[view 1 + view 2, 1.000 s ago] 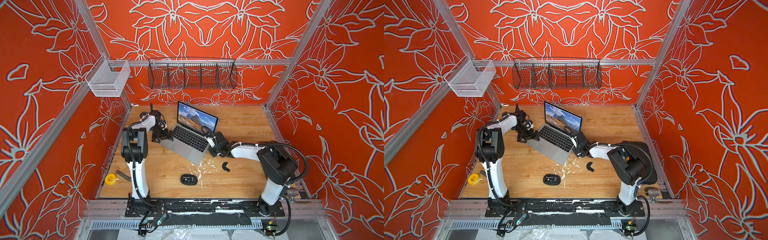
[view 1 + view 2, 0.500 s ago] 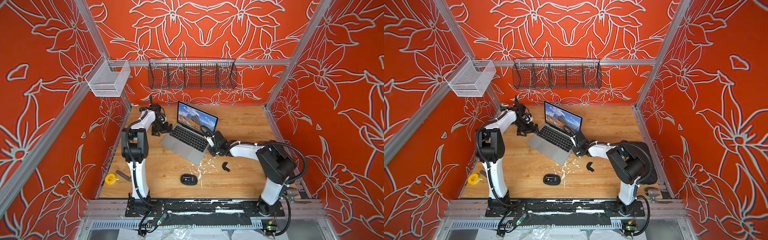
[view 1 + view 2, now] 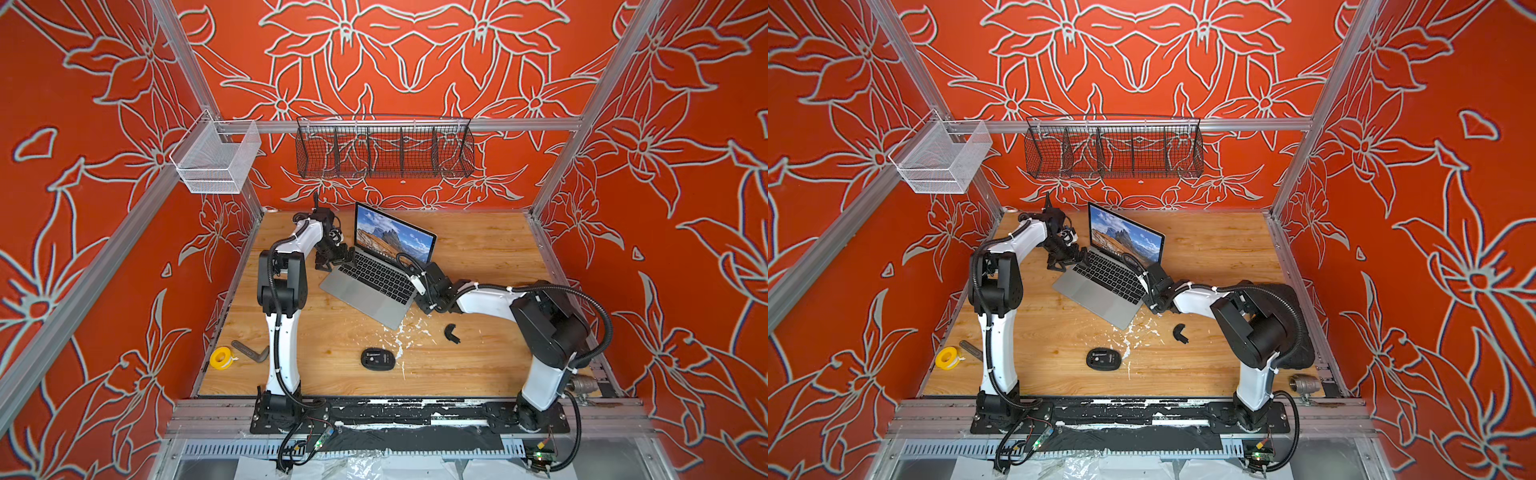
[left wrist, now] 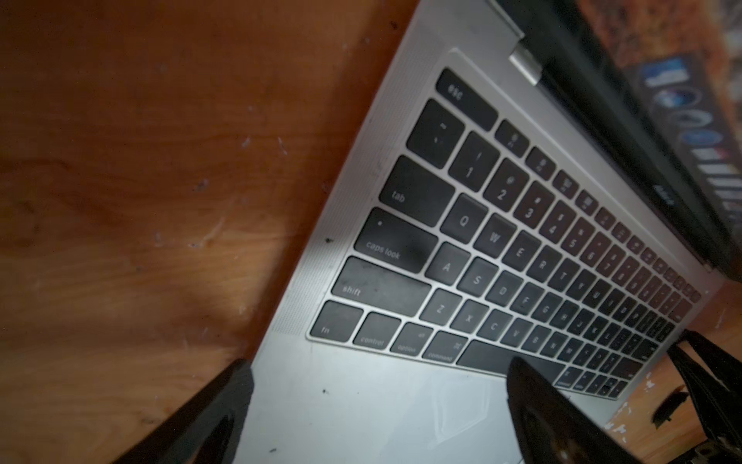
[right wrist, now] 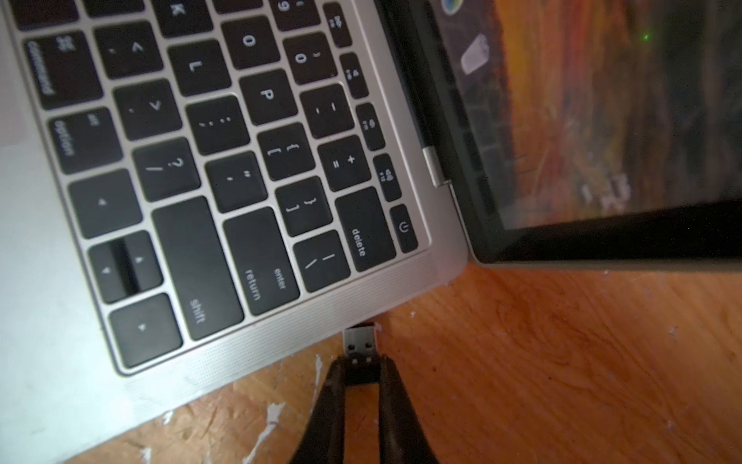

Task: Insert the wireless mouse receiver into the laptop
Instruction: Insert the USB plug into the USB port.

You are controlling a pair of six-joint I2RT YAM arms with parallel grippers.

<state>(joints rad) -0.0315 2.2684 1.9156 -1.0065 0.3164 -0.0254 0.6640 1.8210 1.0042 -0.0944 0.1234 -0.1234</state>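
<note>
The silver-grey laptop (image 3: 374, 291) (image 3: 1106, 297) lies open on the wooden table, its mountain picture lit. In the right wrist view my right gripper (image 5: 361, 363) is shut on the dark end of the wireless mouse receiver (image 5: 360, 341). The receiver's metal plug points at the laptop's (image 5: 281, 345) right side edge, level with the backslash key, and its tip meets that edge. Nearly the whole plug still shows. My left gripper (image 4: 379, 371) hangs open over the laptop's (image 4: 361, 401) left palm rest, holding nothing. It shows in both top views (image 3: 337, 258) (image 3: 1070, 258).
A black oval mouse (image 3: 377, 358) and a curved black cover piece (image 3: 451, 332) lie near the table's front. A yellow tape roll (image 3: 219, 357) and a grey bent key (image 3: 250, 351) sit front left. White flecks (image 3: 405, 332) are scattered by the laptop's front corner. Wire baskets (image 3: 384, 151) hang on the back wall.
The left gripper has shifted a little along the laptop's left side. The right arm and the laptop have stayed nearly still.
</note>
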